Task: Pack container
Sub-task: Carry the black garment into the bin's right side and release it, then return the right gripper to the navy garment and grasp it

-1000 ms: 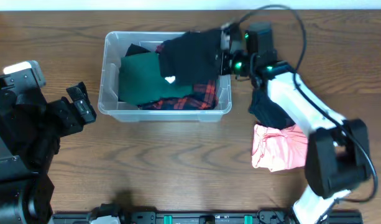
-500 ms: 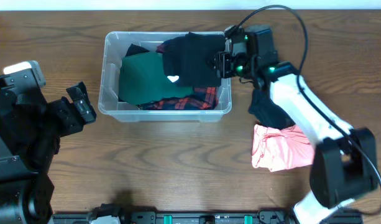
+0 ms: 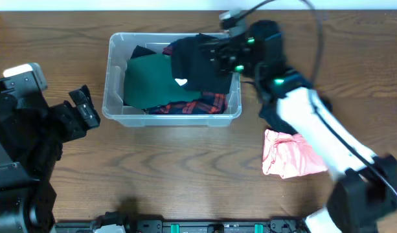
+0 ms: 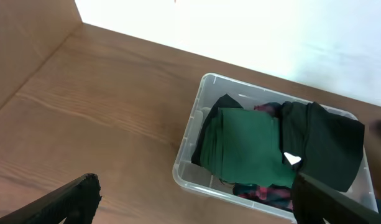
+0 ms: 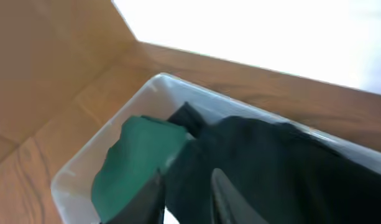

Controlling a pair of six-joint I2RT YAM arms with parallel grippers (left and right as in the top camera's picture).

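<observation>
The clear container (image 3: pixel 111 77) stands at the back middle of the table. Inside lie a green folded garment (image 3: pixel 146 81), a black garment (image 3: pixel 198 61) and a red plaid one (image 3: pixel 211 103). My right gripper (image 3: pixel 219 59) hovers over the container's right half, right at the black garment (image 5: pixel 283 168), jaws a narrow way apart (image 5: pixel 187 199); the green garment (image 5: pixel 137 162) lies to its left. My left gripper (image 3: pixel 85 110) waits wide open left of the container, nothing between its fingers (image 4: pixel 193 199); the container's rim (image 4: pixel 190 134) shows ahead of it.
A pink garment (image 3: pixel 292 154) lies on the table right of the container, with a dark garment (image 3: pixel 276 116) just behind it, partly under my right arm. The left arm's wrist and gripper fill the left edge.
My right gripper let the black garment drop into the container, then rose over it, its jaws now closing. The left arm has not moved.
</observation>
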